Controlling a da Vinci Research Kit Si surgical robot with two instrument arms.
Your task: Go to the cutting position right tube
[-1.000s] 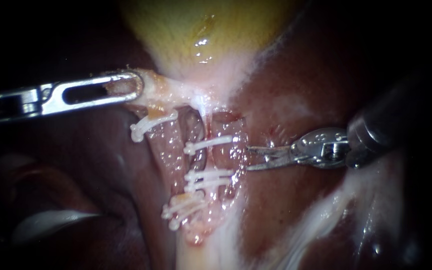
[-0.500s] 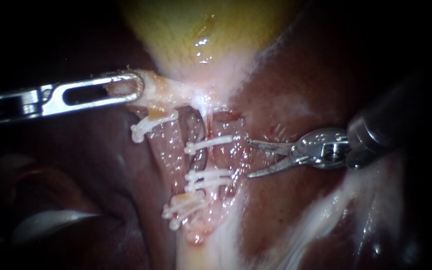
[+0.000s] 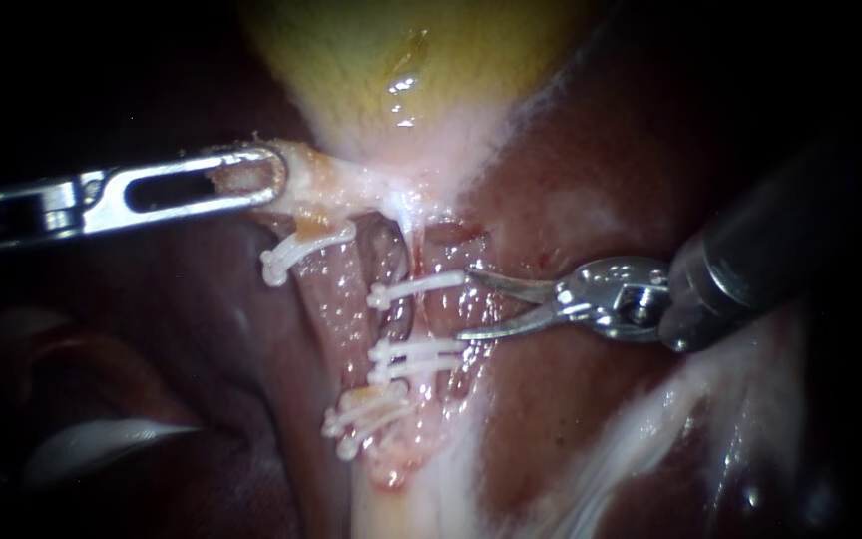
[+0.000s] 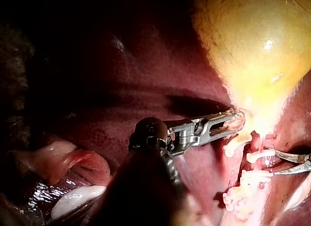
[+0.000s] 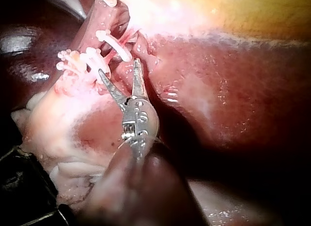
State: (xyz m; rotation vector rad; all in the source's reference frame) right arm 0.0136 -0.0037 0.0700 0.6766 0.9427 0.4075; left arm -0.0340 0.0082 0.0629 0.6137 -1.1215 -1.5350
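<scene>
Pink right tube [image 3: 441, 317] vertical, right instrument's [image 3: 466, 304] gaping jaws crosswise; left instrument's [image 3: 266, 178] tight on gallbladder [image 3: 401, 60].

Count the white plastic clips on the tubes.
6 white plastic clips: left tube, one high, two low; right tube, one high, two midway. Others may be hidden.

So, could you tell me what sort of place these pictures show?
A surgical field seen close up, probably a bench setup: a yellow gallbladder against dark red liver, white clips across tubes, and two slender instruments, the left instrument gripping tissue, the right instrument with open jaws.
</scene>
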